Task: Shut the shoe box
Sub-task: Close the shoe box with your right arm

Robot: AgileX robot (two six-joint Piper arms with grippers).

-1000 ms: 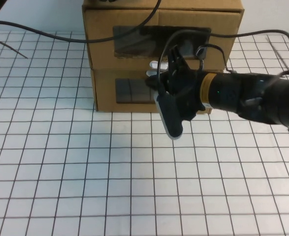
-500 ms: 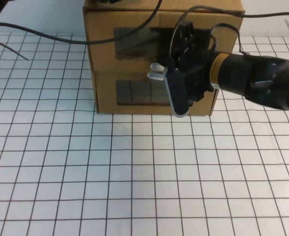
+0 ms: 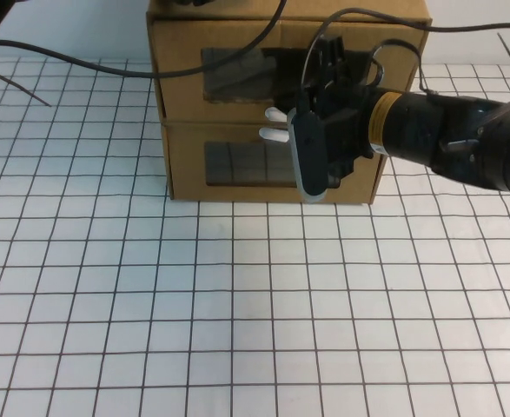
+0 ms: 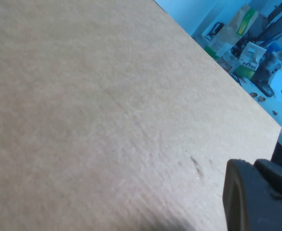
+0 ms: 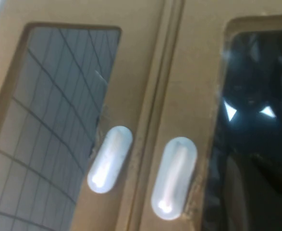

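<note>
Two brown cardboard boxes stand stacked at the upper centre of the high view on a gridded bench [image 3: 237,304]. The upper one, the shoe box [image 3: 228,65], has its white pull tab [image 3: 276,115] below its window. The right tool [image 3: 311,130] sits against the box fronts; its fingers are closed. Pushing squarely and evenly would likely seat the drawer. The left tool [image 4: 256,197], at the wrist view's lower right beside bare cardboard, is mostly cut off.

Matt brown cardboard shoe box [image 3: 237,65], glossy plastic window [image 3: 237,71], grid-lined table [image 3: 237,304]
</note>
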